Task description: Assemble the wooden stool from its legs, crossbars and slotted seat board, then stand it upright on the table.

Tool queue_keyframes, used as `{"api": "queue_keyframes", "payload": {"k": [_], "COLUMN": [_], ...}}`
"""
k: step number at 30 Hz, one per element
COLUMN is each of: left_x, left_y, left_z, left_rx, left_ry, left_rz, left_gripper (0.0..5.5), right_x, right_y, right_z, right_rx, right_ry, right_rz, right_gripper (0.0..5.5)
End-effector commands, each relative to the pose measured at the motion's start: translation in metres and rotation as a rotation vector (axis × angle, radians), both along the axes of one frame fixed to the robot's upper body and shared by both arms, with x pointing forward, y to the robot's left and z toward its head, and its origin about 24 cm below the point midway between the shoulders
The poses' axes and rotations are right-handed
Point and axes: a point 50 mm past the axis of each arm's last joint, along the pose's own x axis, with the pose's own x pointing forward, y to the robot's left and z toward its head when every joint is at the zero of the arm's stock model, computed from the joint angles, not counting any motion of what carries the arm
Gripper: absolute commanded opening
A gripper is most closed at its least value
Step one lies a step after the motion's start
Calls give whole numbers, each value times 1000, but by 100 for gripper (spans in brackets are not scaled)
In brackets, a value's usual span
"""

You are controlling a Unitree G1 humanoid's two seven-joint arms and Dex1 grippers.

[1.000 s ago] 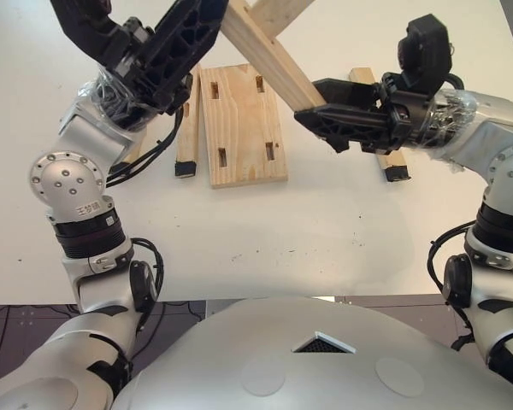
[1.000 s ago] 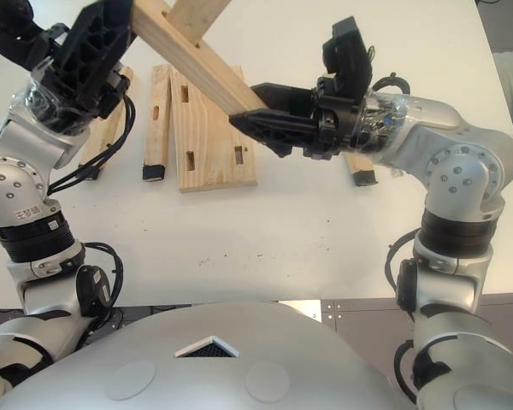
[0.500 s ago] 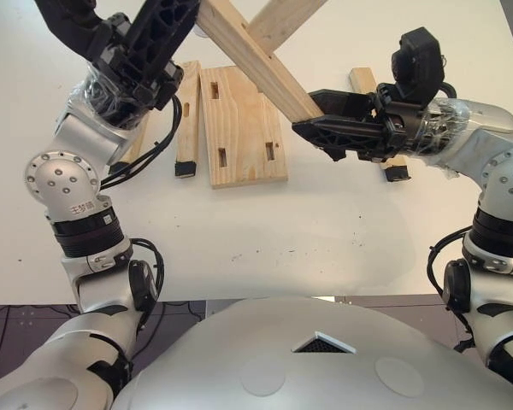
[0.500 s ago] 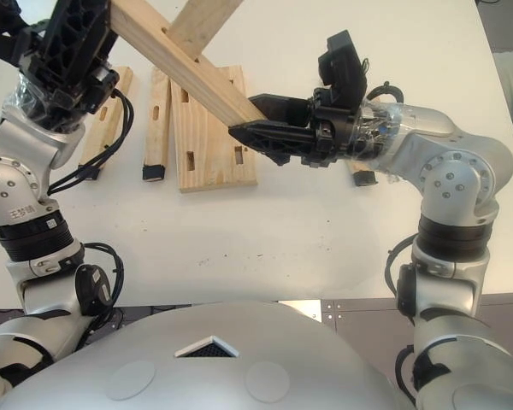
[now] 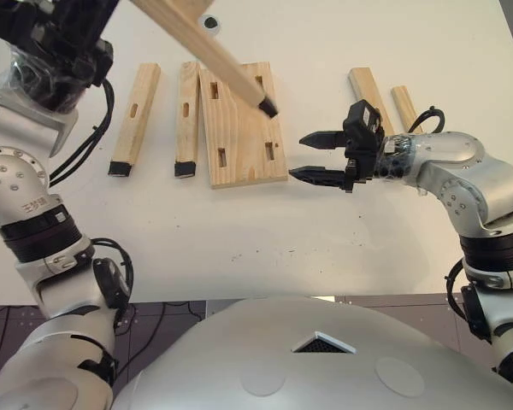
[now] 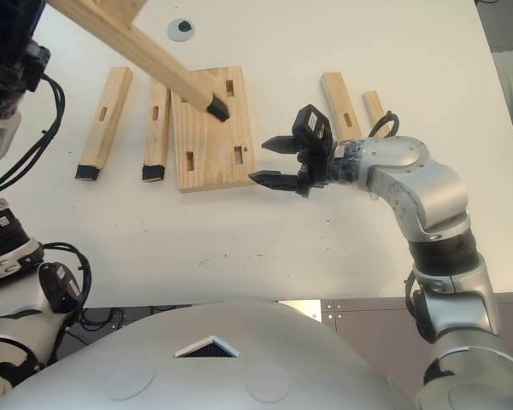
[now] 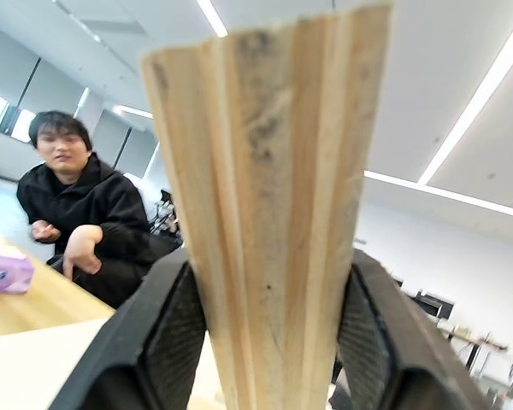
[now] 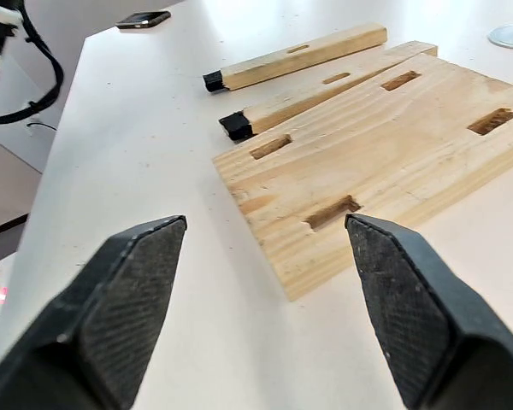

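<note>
The slotted seat board (image 5: 239,128) lies flat on the white table. Two black-tipped legs (image 5: 132,115) (image 5: 186,120) lie to its left, and another leg and a shorter crossbar (image 5: 368,90) (image 5: 402,102) to its right. My left gripper (image 7: 269,342) is raised at the far left and shut on a wooden leg (image 5: 214,60), which slants down with its black tip (image 5: 268,106) hovering over the board. A second piece crosses that leg near the top edge. My right gripper (image 5: 301,156) is open and empty, low over the table by the board's right edge (image 8: 342,213).
A small round grommet (image 5: 207,21) sits in the table behind the board. The table's front edge (image 5: 265,295) runs just before my body, with bare white surface (image 5: 239,231) between it and the parts. A dark flat object (image 8: 141,17) lies at the far left corner.
My right gripper let go of the leg's end and moved lower over the table beside the board. The left arm swung its wood up and to the left, baring the leftmost leg.
</note>
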Motion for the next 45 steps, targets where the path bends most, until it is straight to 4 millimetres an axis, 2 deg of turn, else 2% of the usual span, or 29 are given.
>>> {"api": "queue_keyframes", "payload": {"k": [1,4,8,21,29,38,45], "left_x": [0,4,5,5,-3,3,-1], "left_y": [-1,-3,-3,20,26,32,40], "left_z": [-21,-38,-46,-39,-50,-42,-42], "left_rx": [200,326,409,425,511,525,562], "left_ry": [32,32,16,25,81,56,72], "left_rz": [1,12,6,16,-55,-62,-96], "left_gripper": [203,203,203,203,202,201,201], "right_x": [3,5,6,4,4,3,0], "right_y": [-4,-4,-4,-2,-2,-4,-4], "right_z": [-7,-9,-10,-13,-14,-13,-16], "right_rx": [-51,-57,-64,-64,-70,-82,-86], "right_ry": [-38,-55,-63,-49,-43,-38,-33], "right_rz": [-35,-51,-61,-52,-43,-24,-17], "right_gripper": [343,343,343,343,343,343,343]}}
